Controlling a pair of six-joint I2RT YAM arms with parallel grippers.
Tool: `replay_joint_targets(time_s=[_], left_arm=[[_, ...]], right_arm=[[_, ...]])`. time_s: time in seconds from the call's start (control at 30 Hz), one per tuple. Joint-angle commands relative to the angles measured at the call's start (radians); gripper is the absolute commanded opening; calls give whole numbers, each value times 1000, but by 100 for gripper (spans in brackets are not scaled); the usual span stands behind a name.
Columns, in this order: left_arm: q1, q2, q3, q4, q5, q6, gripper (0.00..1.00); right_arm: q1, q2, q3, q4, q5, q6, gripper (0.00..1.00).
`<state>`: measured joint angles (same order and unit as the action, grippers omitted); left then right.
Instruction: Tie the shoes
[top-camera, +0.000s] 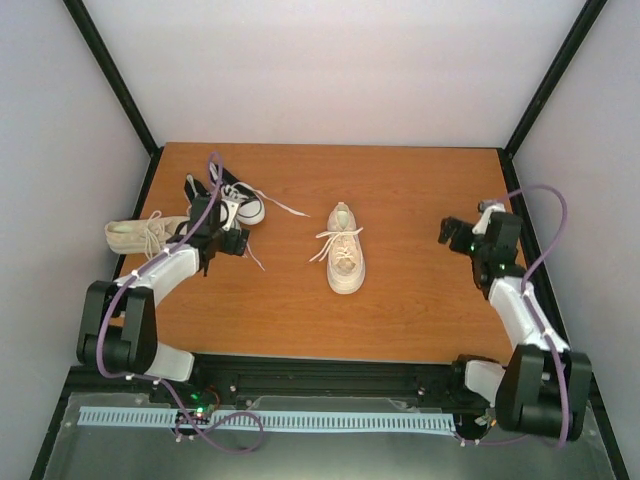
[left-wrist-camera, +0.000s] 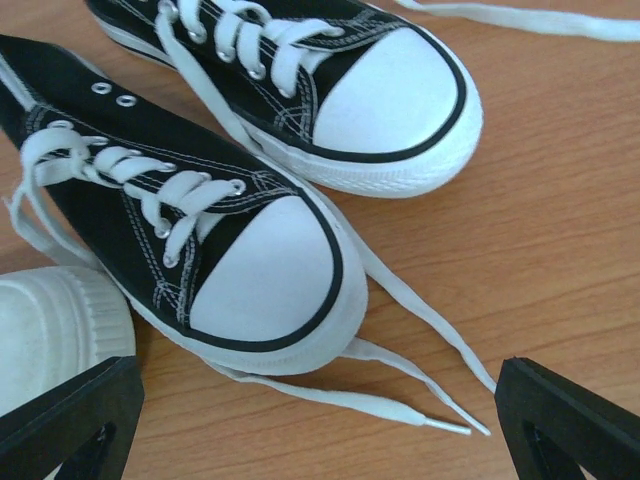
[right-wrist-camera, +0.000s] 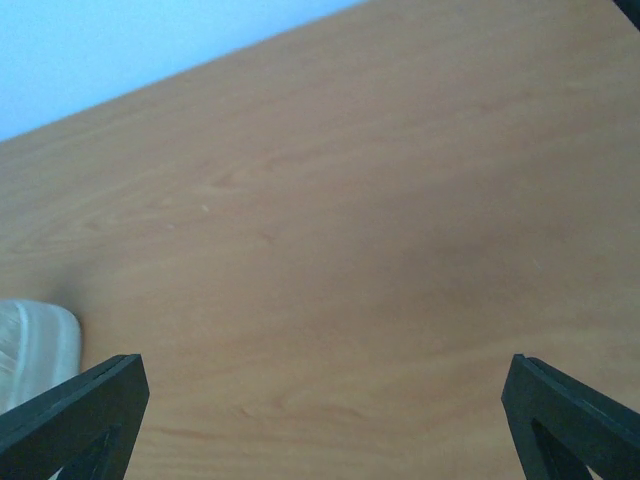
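Tabletop (top-camera: 420, 300): wood-grained, closed in by pale walls (top-camera: 330, 70) at the back and on both sides, with black posts (top-camera: 110, 75) at the back corners.
Open room: the right half and the strip along the near edge are left bare. Crowding is confined to the back-left corner.
Middle cream shoe (top-camera: 345, 262): set near the centre, well apart from the other shoes. Its long axis is run from back to front, and the toe is pointed at the near edge.
Left cream shoe (top-camera: 140, 235): laid at the left edge, with the heel end seen past that edge in the top view. Its long axis is run left to right, and the toe is turned toward the centre.
Near black shoe (left-wrist-camera: 250, 270): placed at the back left, just beside the left cream shoe's toe. Its white toe cap is aimed right and toward the near edge.
Far black shoe (left-wrist-camera: 390, 90): laid alongside the near one and pointed the same way.
White laces (left-wrist-camera: 400, 370): left untied on both black shoes, with the ends trailed over the wood.
Left claw (left-wrist-camera: 318, 410): spread wide, with nothing held. It is hung just in front of the near black toe cap, with lace ends seen between the fingers. Contact with them cannot be told.
Right claw (right-wrist-camera: 320, 410): spread wide, with nothing held. It is kept over bare wood on the right side, well apart from every shoe.
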<state>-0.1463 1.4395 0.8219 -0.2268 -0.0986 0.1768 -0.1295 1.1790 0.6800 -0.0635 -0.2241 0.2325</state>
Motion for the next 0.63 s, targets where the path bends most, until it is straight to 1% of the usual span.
replay_joint_targets(time_s=[0.0, 0.1, 0.2, 0.4, 0.6], left_arm=[[8, -55, -70, 286, -66, -68, 100], [21, -52, -104, 328, -36, -97, 100], [27, -46, -132, 353, 11, -107, 100], [27, -22, -161, 379, 22, -107, 100], [26, -18, -162, 379, 24, -102, 100]], right_arm=[[-35, -144, -155, 107, 77, 17, 100], [-36, -212, -242, 169, 125, 29, 100], [-36, -238, -293, 193, 181, 61, 100], [-36, -234, -317, 183, 231, 82, 100], [-36, -257, -334, 191, 229, 71, 100]])
